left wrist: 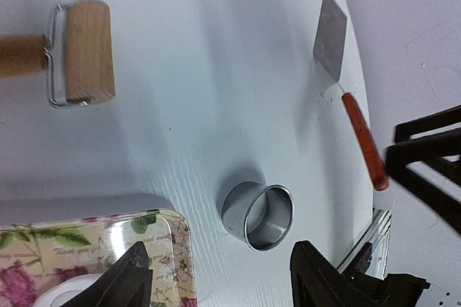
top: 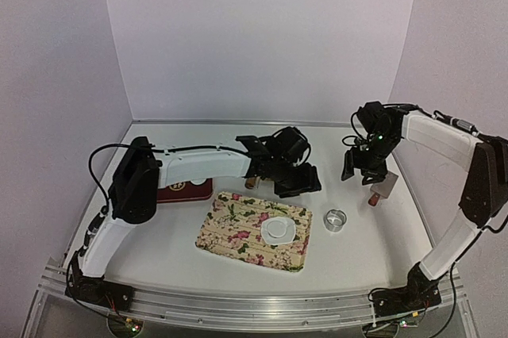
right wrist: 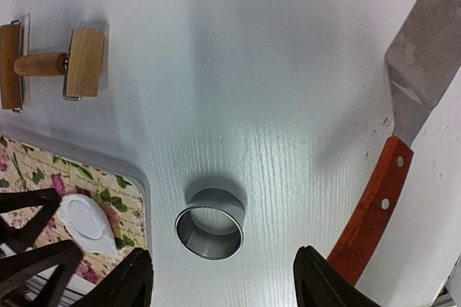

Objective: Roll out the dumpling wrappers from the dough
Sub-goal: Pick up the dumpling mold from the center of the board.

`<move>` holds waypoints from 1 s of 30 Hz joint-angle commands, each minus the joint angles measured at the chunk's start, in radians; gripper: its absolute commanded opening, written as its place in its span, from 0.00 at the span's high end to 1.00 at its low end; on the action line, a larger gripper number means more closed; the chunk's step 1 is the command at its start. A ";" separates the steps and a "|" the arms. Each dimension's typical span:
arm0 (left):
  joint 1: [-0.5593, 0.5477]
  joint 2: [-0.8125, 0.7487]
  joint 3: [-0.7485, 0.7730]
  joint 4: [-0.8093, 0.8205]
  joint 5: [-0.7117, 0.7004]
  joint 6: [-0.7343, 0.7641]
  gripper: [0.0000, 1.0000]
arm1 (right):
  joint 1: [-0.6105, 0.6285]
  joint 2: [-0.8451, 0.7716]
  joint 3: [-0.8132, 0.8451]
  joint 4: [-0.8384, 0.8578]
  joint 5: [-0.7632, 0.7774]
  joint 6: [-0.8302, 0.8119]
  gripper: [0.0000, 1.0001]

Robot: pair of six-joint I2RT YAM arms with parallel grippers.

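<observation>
The dough is a flattened white piece with a round outline pressed in its middle, lying on a floral tray. It also shows in the right wrist view, and only its edge shows in the left wrist view. I see no separate wrapper discs. My left gripper is open and empty above the table, just behind the tray; in its own view the jaws stand wide apart. My right gripper is open and empty too, hovering above the metal ring cutter.
The ring cutter stands right of the tray. A red-handled spatula lies at the right. A wooden roller lies behind the tray. A dark red flat box sits at the left.
</observation>
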 commanded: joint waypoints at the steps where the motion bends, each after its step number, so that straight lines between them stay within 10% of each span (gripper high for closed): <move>1: -0.010 0.087 0.081 -0.029 0.103 -0.050 0.36 | -0.007 -0.095 -0.025 -0.022 0.026 -0.034 0.41; 12: -0.026 0.109 0.106 0.025 0.075 -0.083 0.39 | -0.007 -0.139 -0.167 0.020 -0.121 -0.061 0.40; 30: 0.057 -0.314 -0.390 0.061 -0.107 -0.089 0.33 | 0.177 0.084 -0.100 0.020 0.018 -0.076 0.22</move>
